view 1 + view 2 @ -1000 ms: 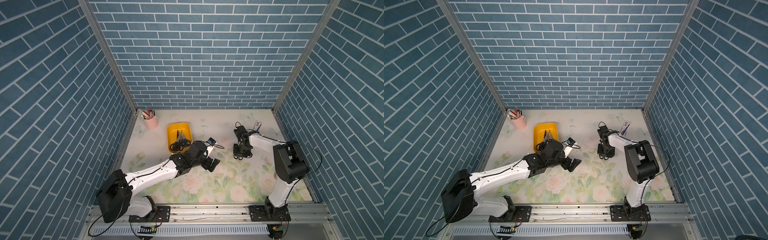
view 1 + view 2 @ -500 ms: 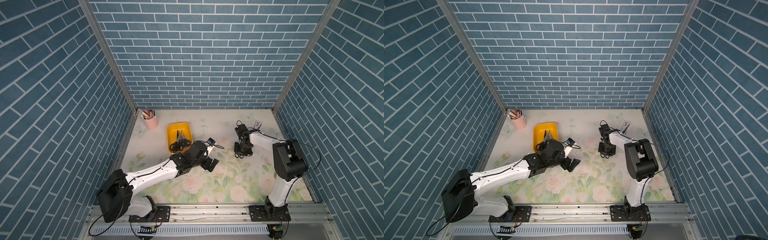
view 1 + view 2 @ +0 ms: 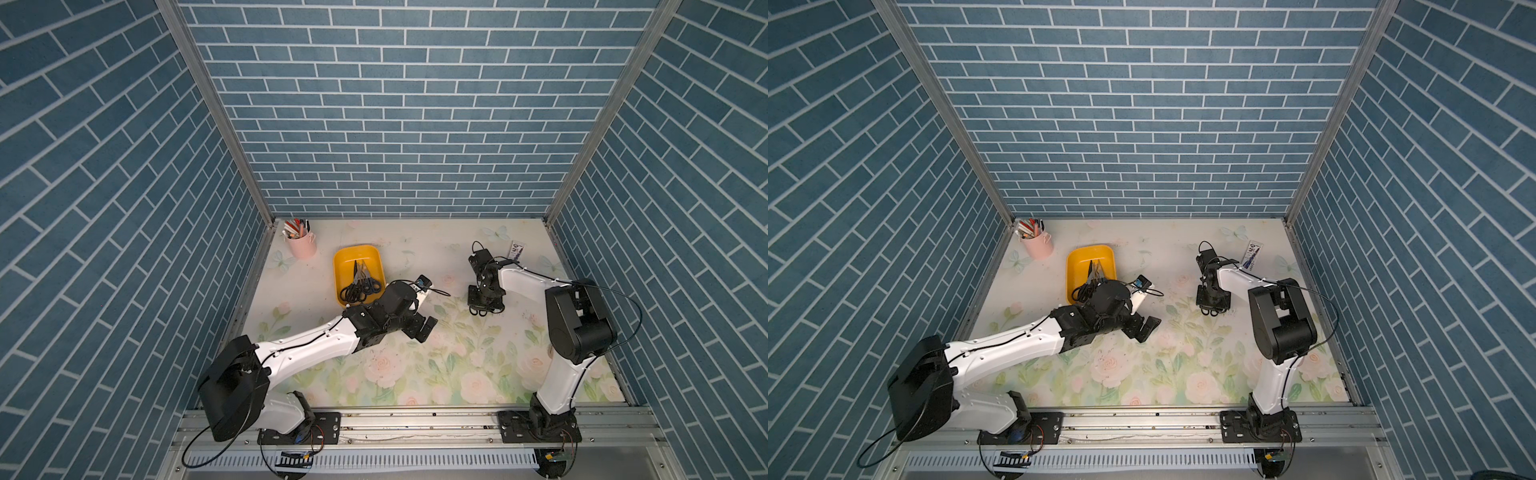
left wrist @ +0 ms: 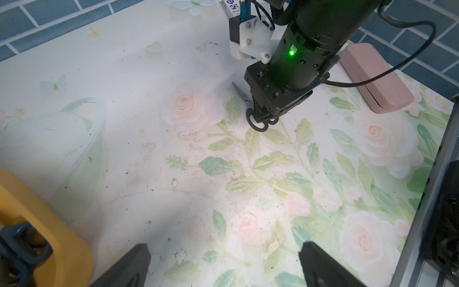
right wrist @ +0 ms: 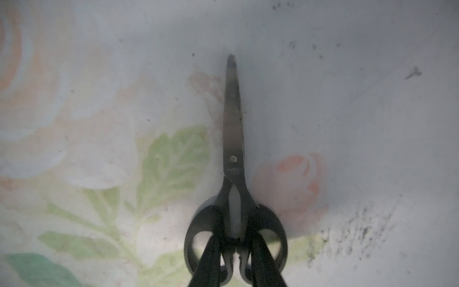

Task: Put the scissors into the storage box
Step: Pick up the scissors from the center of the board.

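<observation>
Right tool (image 5: 234, 242) has just pinched black-handled steel scissors (image 5: 233, 139) on the table (image 4: 149, 124), seemingly lift-ready; left tool (image 4: 223, 248) gapes empty.

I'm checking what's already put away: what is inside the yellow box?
Scissors lie in the yellow box, dark handles nearest the robot. Their handles overlap, and the left arm covers the box's near corner, so the count is unclear.
</observation>
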Available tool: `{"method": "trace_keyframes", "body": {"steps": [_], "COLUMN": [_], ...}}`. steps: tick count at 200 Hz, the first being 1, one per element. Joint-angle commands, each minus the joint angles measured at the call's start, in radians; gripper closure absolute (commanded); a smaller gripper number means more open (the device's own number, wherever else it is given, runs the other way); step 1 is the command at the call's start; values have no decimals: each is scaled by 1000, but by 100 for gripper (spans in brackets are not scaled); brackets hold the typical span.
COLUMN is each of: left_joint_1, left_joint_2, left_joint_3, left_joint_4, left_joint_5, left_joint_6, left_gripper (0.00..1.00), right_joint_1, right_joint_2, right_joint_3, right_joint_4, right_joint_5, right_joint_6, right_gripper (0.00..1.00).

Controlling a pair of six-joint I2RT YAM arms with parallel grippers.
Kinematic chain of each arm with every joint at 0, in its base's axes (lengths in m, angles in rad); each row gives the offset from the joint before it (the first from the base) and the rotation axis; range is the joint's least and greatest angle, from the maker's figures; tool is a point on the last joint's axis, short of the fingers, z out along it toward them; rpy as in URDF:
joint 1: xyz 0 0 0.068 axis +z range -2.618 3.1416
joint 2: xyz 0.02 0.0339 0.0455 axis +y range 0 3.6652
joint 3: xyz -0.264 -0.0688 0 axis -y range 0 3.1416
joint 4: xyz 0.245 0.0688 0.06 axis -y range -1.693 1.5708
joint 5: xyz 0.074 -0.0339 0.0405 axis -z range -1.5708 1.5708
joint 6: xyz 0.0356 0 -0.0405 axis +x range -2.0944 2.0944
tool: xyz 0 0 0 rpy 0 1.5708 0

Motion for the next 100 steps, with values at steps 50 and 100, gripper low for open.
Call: {"method": "trace_keyframes", "body": {"steps": [50,100], "left_joint_1": [3,106], "left_joint_2": [-84,-209], "left_joint_3": [-26,-83], "left_joint_4": [-5,-43], "left_joint_5": [-119,-195], "left_joint_6": [-18,-65], "left_gripper": [0,0], "right_joint_1": [70,141], "right_joint_2": [85,99], "right_joint_3": [69,236], "right_joint_4": [-97,-179], "right_joint_5": [51,69], "right_joint_6": [-8,-3], "right_gripper": [100,100]}}
